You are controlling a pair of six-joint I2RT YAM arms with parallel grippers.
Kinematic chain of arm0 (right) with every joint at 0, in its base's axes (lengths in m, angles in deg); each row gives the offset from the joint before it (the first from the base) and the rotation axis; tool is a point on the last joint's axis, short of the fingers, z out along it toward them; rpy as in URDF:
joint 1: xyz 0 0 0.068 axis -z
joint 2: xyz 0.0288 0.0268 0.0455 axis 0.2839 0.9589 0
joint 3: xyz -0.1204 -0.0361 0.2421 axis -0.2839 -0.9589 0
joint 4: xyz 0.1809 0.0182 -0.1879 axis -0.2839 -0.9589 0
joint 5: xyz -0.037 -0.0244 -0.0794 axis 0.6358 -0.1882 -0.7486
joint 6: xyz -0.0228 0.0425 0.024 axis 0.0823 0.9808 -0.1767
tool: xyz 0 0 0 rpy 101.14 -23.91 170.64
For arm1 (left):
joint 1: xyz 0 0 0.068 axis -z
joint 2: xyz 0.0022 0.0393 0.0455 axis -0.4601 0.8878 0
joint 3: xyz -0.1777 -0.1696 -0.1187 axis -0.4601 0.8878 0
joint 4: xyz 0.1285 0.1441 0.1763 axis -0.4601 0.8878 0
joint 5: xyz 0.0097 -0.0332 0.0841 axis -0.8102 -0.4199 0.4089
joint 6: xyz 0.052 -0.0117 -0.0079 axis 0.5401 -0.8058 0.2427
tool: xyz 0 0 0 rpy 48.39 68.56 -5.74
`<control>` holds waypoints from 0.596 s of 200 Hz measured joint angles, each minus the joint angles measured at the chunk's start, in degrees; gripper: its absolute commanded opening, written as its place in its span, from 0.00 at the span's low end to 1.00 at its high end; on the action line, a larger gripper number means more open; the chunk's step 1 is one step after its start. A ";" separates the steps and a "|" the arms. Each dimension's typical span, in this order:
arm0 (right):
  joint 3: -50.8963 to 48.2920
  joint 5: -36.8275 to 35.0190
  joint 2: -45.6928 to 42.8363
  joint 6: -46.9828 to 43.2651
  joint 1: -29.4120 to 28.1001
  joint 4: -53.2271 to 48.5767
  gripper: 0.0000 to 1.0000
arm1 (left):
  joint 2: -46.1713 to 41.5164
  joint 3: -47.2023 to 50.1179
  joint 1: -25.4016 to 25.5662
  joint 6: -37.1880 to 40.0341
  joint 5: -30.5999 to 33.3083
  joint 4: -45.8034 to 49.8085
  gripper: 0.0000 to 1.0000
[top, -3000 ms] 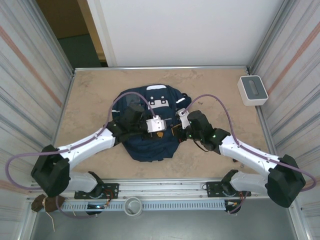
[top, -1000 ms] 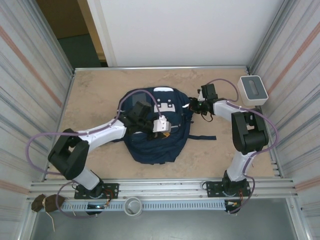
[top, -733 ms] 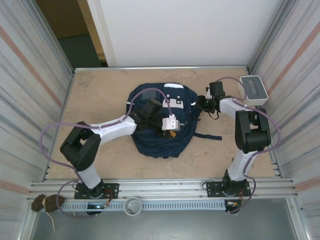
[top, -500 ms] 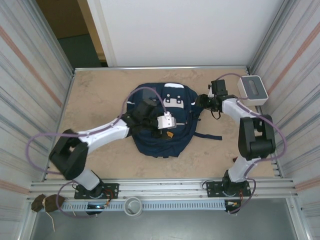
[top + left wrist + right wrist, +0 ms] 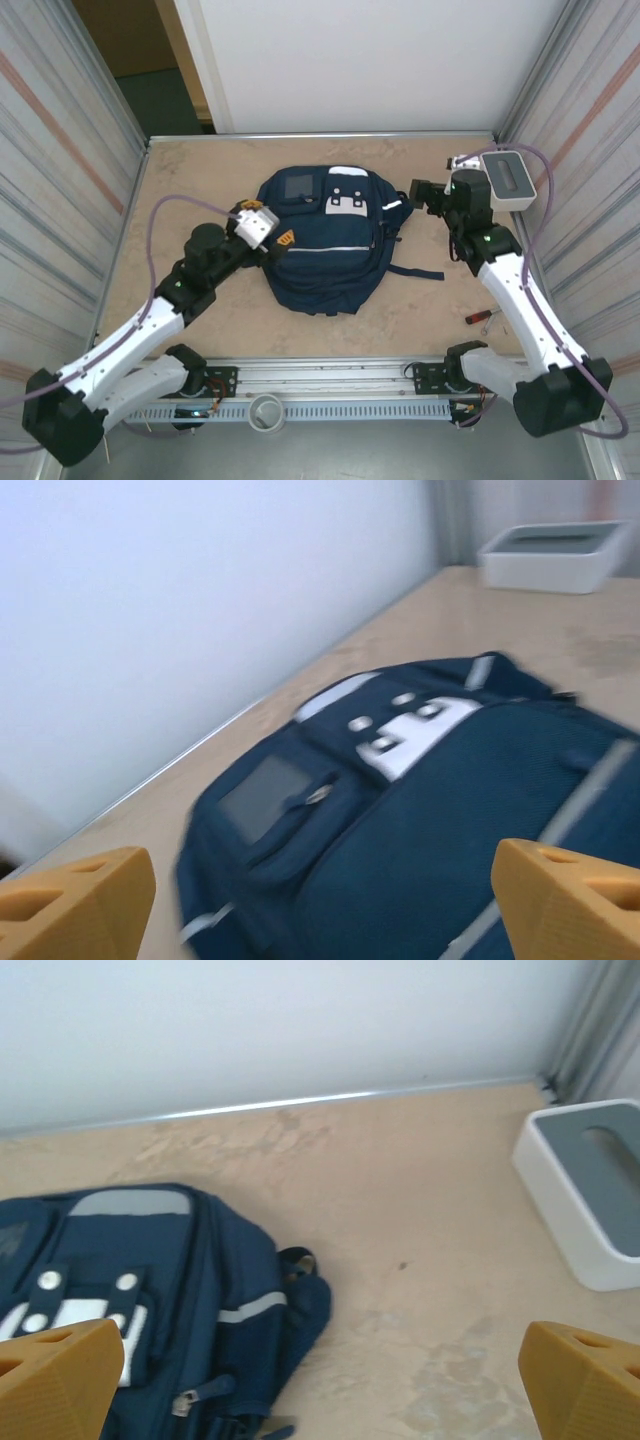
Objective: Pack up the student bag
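Student bag: the student bag (image 5: 325,250) is laid flat in the middle of the table (image 5: 180,190), front side up, with its grey patch (image 5: 300,187) and white label (image 5: 347,203) at the far end.
Long axis: it is seen to run from the far wall toward the arm bases, only a little turned.
Left gripper: the left gripper (image 5: 278,240) is found at the left flank of the bag, about halfway along it. Its fingers are spread wide and nothing is held between them. The fabric is not touched.
Way from the left gripper: the bag lies ahead and to the right. In the left wrist view the front pockets are seen between the two orange fingertips (image 5: 75,900).
Right gripper: the right gripper (image 5: 422,193) is placed just beside the far right corner of the bag and is seen apart from the fabric. It is also spread wide and empty.
Way from the right gripper: the bag is seen to its left in the right wrist view, and the white-grey box (image 5: 590,1195) to its right.
Strap: one strap (image 5: 415,272) is stretched out on the table from the right side of the bag.
Nearer arm: the left one is judged nearer to the body of the bag, and the right one nearer to its top end.
Coming move: it is judged that both arms are drawing back from the bag, the left one moving off to the left.
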 measured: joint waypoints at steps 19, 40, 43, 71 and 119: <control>-3.69 -2.69 -2.51 -0.37 0.00 0.50 0.99 | -4.72 4.39 -5.38 -3.50 6.29 -0.96 0.98; -8.26 -5.25 -3.76 -0.35 0.00 1.64 0.99 | -8.61 9.03 -13.44 -7.67 10.34 -1.55 0.99; -8.94 -5.53 -3.78 -0.35 0.00 1.95 0.99 | -8.94 9.64 -14.62 -8.28 10.73 -1.64 0.99; -14.71 -7.85 -2.67 -0.33 0.20 4.61 0.99 | -9.05 14.14 -23.82 -13.25 12.15 -2.21 0.99; -18.43 -8.41 5.95 -0.37 1.92 10.32 0.99 | -2.51 16.72 -27.43 -16.44 13.05 -4.63 0.99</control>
